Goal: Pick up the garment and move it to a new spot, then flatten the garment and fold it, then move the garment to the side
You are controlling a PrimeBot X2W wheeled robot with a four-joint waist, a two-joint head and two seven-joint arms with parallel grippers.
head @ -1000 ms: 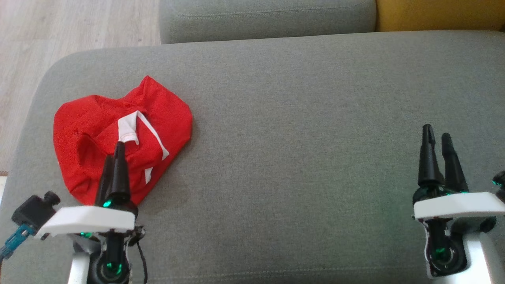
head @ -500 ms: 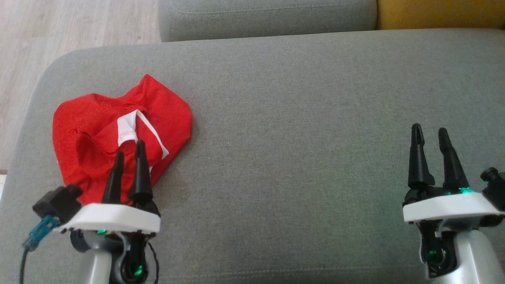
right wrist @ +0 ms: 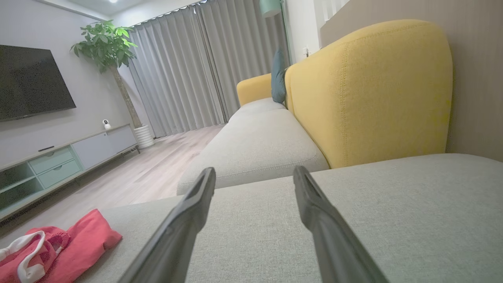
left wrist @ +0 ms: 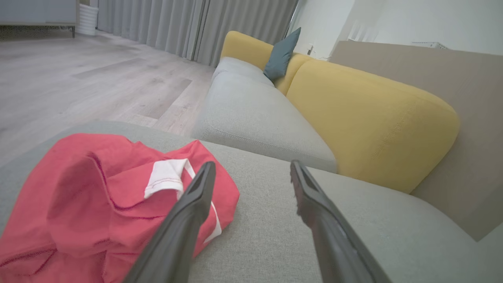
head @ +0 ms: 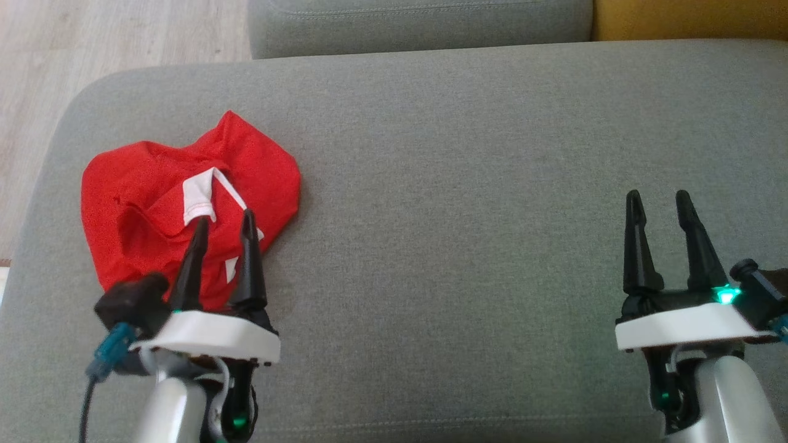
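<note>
The garment point(head: 154, 203) lies crumpled in a red heap with white trim showing, on the left part of the grey sofa seat point(head: 462, 215). My left gripper point(head: 225, 218) hovers open over the heap's near right edge, with nothing between its fingers. In the left wrist view the garment point(left wrist: 86, 208) spreads at the lower left, and the left finger point(left wrist: 192, 212) crosses its right edge. My right gripper point(head: 659, 198) stands open far to the right over bare cushion. The right wrist view has the garment point(right wrist: 59, 247) at its lower left corner.
A second grey cushion point(head: 418, 24) and a yellow backrest point(head: 689, 18) lie beyond the seat. Wood floor point(head: 92, 37) runs past the seat's left edge. The left wrist view has a yellow backrest point(left wrist: 369, 118) with a teal pillow point(left wrist: 281, 55).
My left gripper has turned so its fingers stand side by side, and it has shifted right along the garment's near edge. The right gripper has also rotated and drifted slightly left. The garment lies as before.
</note>
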